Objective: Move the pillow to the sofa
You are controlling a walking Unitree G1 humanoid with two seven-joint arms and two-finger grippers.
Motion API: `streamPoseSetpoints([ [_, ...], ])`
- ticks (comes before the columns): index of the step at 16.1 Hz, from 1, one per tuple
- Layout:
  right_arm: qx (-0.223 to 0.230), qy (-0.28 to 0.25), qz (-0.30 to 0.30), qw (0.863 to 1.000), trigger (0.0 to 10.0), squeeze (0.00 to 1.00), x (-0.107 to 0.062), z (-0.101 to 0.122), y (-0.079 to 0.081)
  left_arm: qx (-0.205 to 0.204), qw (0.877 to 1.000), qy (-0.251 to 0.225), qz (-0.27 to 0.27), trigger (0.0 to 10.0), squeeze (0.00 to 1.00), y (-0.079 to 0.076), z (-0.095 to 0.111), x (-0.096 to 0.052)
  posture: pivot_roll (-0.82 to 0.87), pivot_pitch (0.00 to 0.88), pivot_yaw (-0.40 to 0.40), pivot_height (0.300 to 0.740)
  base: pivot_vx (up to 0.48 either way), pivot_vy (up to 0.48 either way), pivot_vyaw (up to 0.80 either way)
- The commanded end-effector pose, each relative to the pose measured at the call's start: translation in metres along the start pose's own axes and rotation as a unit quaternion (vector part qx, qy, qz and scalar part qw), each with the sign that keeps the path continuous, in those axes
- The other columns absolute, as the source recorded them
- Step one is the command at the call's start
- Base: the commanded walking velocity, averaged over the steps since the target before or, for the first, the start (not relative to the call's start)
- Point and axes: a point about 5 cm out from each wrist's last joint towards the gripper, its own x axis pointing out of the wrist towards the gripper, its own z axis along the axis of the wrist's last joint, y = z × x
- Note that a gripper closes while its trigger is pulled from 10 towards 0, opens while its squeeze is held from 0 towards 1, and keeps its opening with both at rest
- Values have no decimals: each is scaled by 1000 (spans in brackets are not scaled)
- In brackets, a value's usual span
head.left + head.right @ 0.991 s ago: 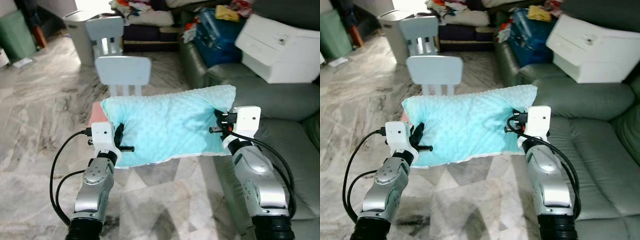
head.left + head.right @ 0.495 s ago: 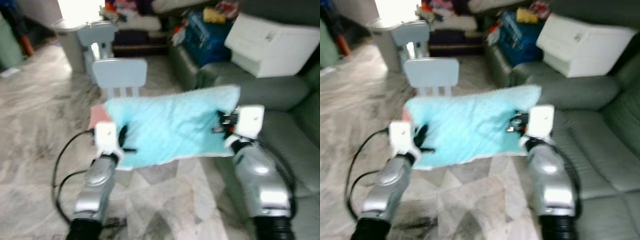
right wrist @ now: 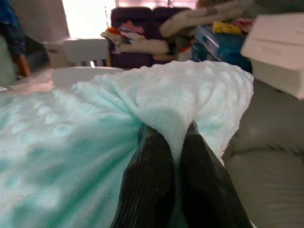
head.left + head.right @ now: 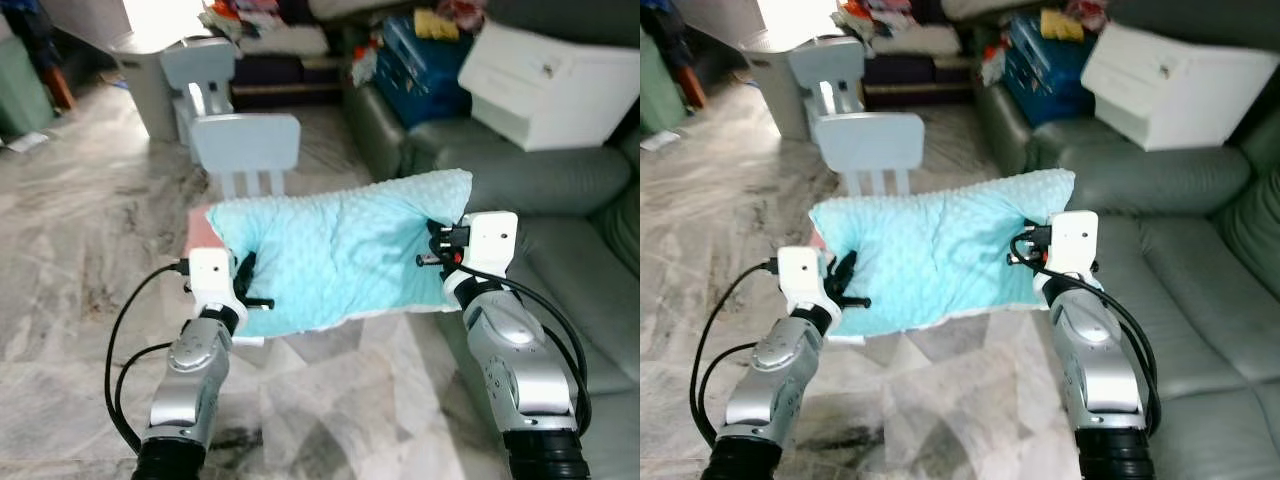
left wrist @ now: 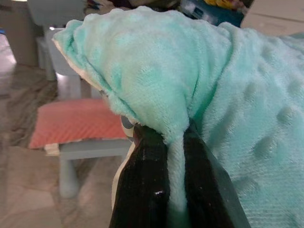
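While held off the floor beside the sofa [image 4: 560,250], the pillow [image 4: 340,250] (teal, dotted) is pinched by left gripper [image 5: 173,156] and right gripper [image 3: 173,147], both clenched on fabric.

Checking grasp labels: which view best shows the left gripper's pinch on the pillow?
Left wrist view: the left gripper pinches a fold of the pillow up close. Both eye views show it small, at the pillow's left edge.

Left gripper [image 5: 175,142] with black fingers [image 5: 145,185] pinched on a fold of the mint dimpled pillow [image 5: 237,95], coral cushion [image 5: 76,121] on a pale stool behind, marble floor [image 5: 19,190]
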Motion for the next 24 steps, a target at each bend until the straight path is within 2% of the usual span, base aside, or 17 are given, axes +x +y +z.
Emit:
streamPoseSetpoints([
  [1, -2, -11, -4, 1000, 10000, 0, 2, 8, -2, 4, 1000, -5, -6, 10000, 0, -2, 6, 5, -179, 0, 11, 740, 0, 0, -800],
  [5, -5, -10, -6, 1000, 10000, 0, 1, 8, -3, 0, 1000, -8, 10, 10000, 0, 7, 10, 9, -188, 0, 14, 740, 0, 0, -791],
  [15, -5, -6, -4, 1000, 10000, 0, -1, 7, -3, -31, 999, -2, -29, 10000, 0, -2, 6, 6, -194, 0, 11, 740, 0, 0, -794],
  [24, -6, -6, -1, 1000, 10000, 0, -2, 7, -3, -38, 999, 4, -35, 10000, 0, -4, 3, 5, -196, 0, 6, 740, 272, 0, -787],
])
